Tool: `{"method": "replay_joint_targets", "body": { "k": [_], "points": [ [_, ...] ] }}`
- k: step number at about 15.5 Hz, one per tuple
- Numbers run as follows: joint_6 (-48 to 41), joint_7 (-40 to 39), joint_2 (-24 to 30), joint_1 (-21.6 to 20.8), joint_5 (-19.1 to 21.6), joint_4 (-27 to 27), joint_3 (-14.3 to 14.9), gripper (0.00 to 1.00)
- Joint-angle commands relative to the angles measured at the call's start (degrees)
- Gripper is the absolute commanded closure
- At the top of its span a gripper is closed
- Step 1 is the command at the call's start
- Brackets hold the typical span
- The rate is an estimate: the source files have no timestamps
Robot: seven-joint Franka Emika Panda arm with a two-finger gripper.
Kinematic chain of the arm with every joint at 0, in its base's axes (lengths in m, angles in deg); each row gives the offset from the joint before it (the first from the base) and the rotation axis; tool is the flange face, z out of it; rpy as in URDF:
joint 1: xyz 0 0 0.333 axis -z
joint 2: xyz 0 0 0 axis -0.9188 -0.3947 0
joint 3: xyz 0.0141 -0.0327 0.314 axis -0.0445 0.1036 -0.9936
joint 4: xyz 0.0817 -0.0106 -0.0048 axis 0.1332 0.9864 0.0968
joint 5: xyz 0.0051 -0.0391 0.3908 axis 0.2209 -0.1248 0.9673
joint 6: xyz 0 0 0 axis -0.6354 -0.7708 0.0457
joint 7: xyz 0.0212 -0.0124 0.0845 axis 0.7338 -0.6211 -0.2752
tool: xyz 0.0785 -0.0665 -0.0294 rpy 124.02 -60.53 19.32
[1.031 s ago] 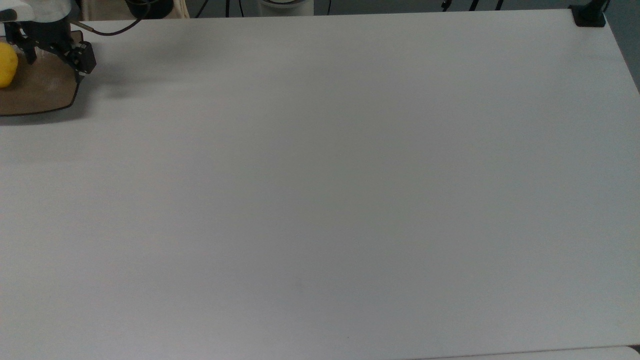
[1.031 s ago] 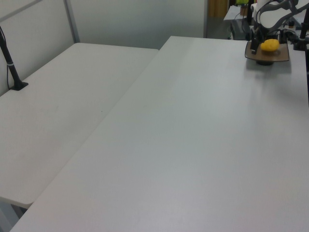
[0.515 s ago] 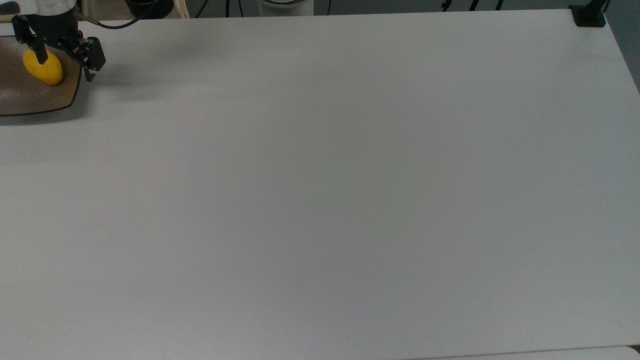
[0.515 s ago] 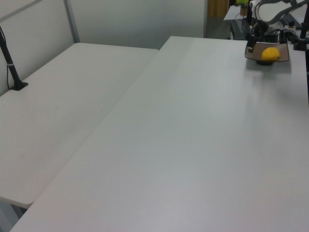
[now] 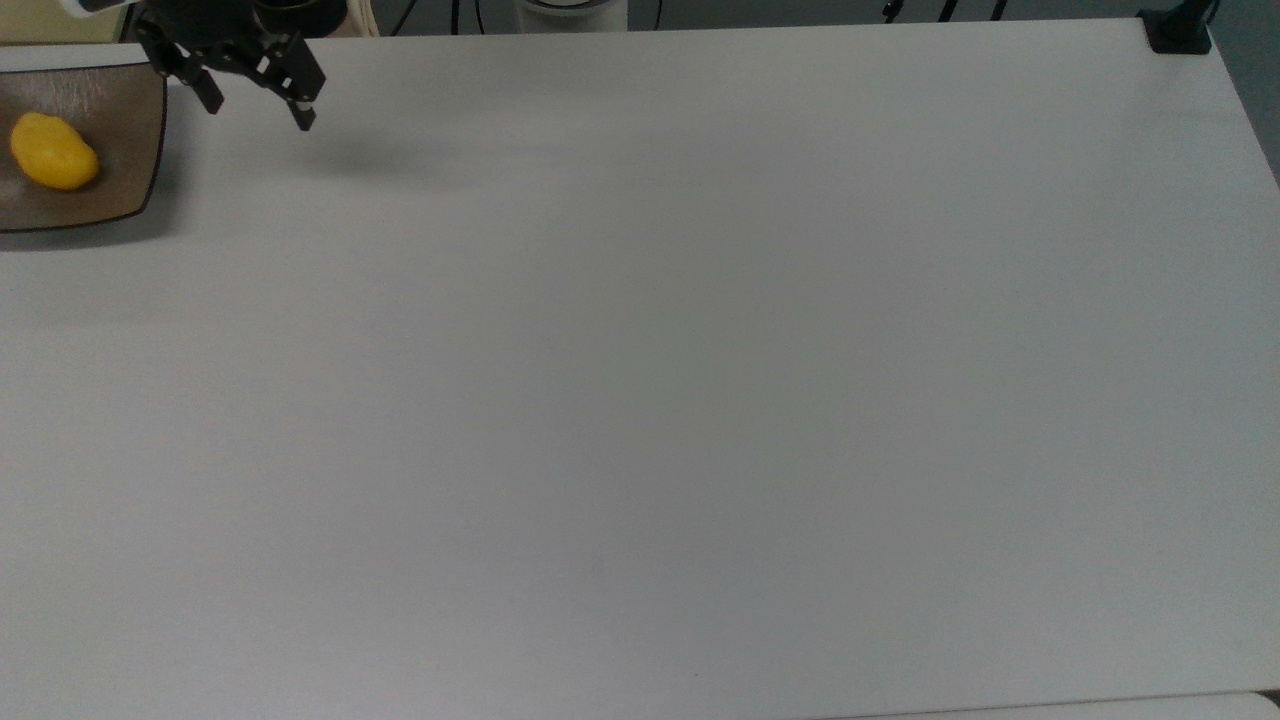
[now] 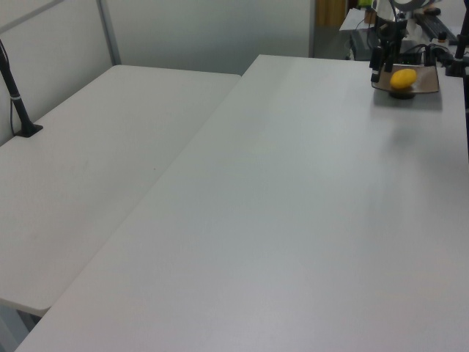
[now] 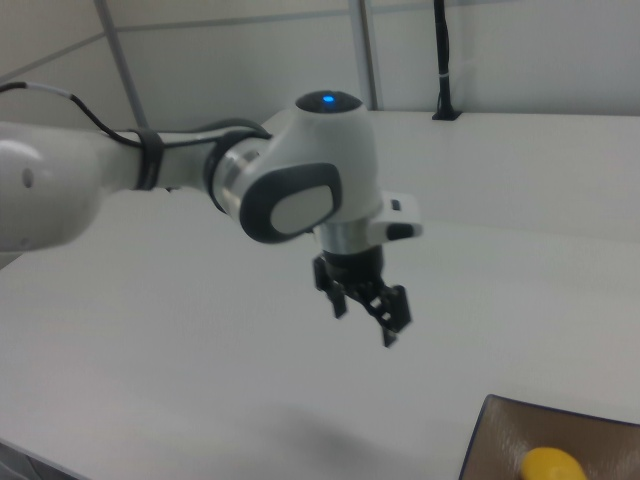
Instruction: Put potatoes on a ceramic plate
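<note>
The yellow potato (image 5: pixel 55 152) lies on the brown ceramic plate (image 5: pixel 120 190) at the top view's far left edge. In the left view the potato (image 6: pixel 402 78) rests on the plate (image 6: pixel 429 83) at the table's far right end. My gripper (image 5: pixel 258 108) hangs open and empty above the white table, just off the plate on the top view's right. In the right view the gripper (image 7: pixel 363 322) is raised over the table, up and to the left of the plate (image 7: pixel 500 440) and the potato (image 7: pixel 553 465). In the left view the gripper (image 6: pixel 376 72) sits by the plate's left edge.
A wide white table (image 5: pixel 700 400) stretches to the top view's right of the plate. A black clamp (image 5: pixel 1178 32) sits at its far right corner. In the left view a second table (image 6: pixel 95 169) adjoins on the left, with a black post (image 6: pixel 18 110).
My gripper has let go of the potato, lifted, and moved off the plate to the top view's right. The potato now lies free on the plate.
</note>
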Motion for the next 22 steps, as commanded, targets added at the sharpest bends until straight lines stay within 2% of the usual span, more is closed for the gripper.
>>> {"method": "replay_joint_targets", "body": {
  "k": [1, 5, 9, 11, 14, 16, 22],
  "points": [
    [-7.09, 2.84, 2.66, 0.53, 1.75, -1.68, -5.90, 0.00],
    [-15.44, 8.75, 2.92, 1.14, 1.84, -8.62, -10.74, 0.00],
    [-15.11, 9.89, 4.42, 3.16, 1.75, -9.16, -19.95, 0.00],
    [-14.93, 12.95, 4.51, 3.34, 1.32, -9.16, -23.48, 0.00],
    [-13.62, 18.31, 4.51, 2.99, -3.59, -9.16, -28.58, 0.00],
    [-11.34, 22.01, 4.42, 2.73, -4.57, -9.07, -29.47, 0.00],
    [-12.20, 22.20, 4.24, 2.64, -4.57, -9.07, -29.82, 0.00]
  ]
}}
